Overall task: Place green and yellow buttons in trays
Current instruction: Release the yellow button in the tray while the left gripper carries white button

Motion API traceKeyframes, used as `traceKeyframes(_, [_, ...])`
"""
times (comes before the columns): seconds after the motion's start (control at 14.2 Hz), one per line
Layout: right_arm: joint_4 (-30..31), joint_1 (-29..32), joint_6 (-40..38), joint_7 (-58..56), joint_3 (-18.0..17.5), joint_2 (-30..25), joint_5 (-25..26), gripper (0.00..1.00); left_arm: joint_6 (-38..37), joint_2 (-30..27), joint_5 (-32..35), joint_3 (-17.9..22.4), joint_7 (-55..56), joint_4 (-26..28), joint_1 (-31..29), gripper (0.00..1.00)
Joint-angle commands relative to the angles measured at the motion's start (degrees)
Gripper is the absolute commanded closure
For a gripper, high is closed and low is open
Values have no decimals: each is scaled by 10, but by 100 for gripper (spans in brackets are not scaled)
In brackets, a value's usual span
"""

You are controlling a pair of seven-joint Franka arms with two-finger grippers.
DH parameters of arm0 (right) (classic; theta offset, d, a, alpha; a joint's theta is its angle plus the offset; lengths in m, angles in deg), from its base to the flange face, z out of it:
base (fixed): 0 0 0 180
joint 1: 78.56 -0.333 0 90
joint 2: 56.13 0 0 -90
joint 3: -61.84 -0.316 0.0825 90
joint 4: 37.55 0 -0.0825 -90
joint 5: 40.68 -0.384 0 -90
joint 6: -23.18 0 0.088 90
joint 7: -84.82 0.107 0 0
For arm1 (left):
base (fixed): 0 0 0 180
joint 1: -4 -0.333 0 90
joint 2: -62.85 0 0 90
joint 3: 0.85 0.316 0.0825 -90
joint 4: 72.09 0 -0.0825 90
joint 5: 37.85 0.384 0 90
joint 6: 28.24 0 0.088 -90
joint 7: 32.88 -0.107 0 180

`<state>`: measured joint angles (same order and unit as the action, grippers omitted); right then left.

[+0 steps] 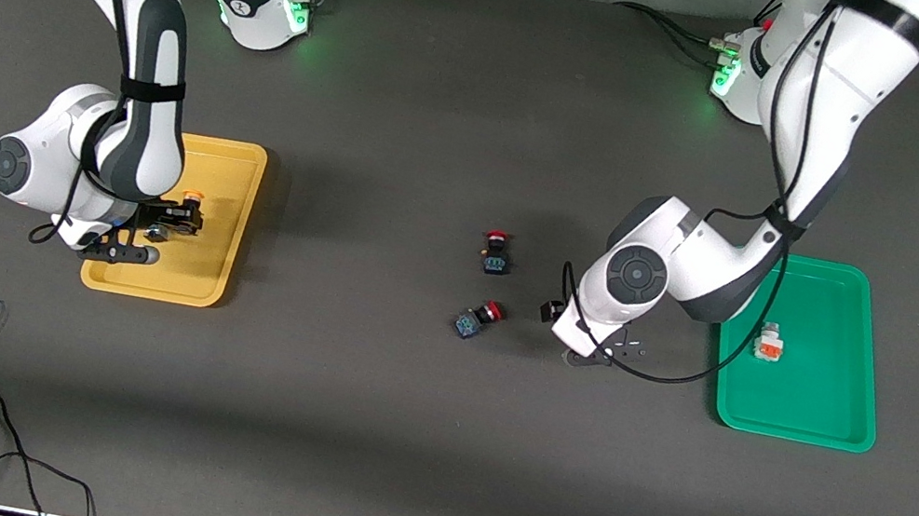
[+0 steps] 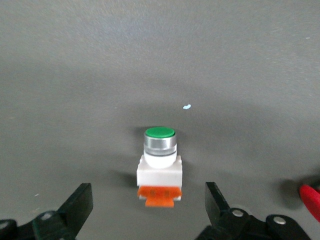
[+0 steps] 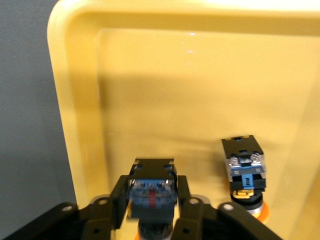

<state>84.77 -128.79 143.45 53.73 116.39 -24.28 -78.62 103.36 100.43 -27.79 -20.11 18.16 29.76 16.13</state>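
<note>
Right claw (image 3: 152, 210) low inside yellow tray (image 1: 235, 162), fingers close around black-blue button (image 3: 152, 187); grip looks loosening, cannot tell whether released. Second yellow-capped button (image 3: 245, 172) rests in tray just beside it. Risk: lifting claw drags or tips button, knocks neighbour. Two red-capped switches (image 1: 496, 252) mid-surface, not wanted. Left claw (image 2: 150, 212) spread wide over green-capped button (image 2: 160, 162) on surface beside green tray (image 1: 854, 432); off-centre closing could topple it. Another white button (image 1: 770, 341) lies in green tray.

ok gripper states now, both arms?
Left gripper: open, empty, over the green button on the table.
Right gripper: around a yellow button in the yellow tray; grip cannot be told.
</note>
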Motion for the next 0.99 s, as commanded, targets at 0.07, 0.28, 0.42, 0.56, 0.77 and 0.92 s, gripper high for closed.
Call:
traceKeyframes(0.07, [-6, -9, -3, -6, 3, -17, 4, 0, 17, 14, 12, 4, 62, -1, 8, 19])
traceKeyframes(0.28, [-50, -10, -43, 8, 4, -22, 4, 0, 17, 14, 12, 4, 63, -2, 7, 60])
traceKeyframes(0.42, [-117, -9, -102, 59, 4, -21, 12, 0, 16, 14, 12, 4, 63, -4, 6, 70])
traceKeyframes(0.56, [-193, -10, -177, 129, 4, -21, 31, 0, 4, 6, 12, 4, 58, -14, 3, 70])
traceKeyframes(0.77, [-304, -9, -274, 187, 6, -24, 70, 0, -75, -35, 10, 2, 49, -59, -1, 73])
traceKeyframes(0.92, [-327, -18, -321, 184, 33, -51, 72, 0, -169, -77, -6, -2, 15, -100, -9, 74])
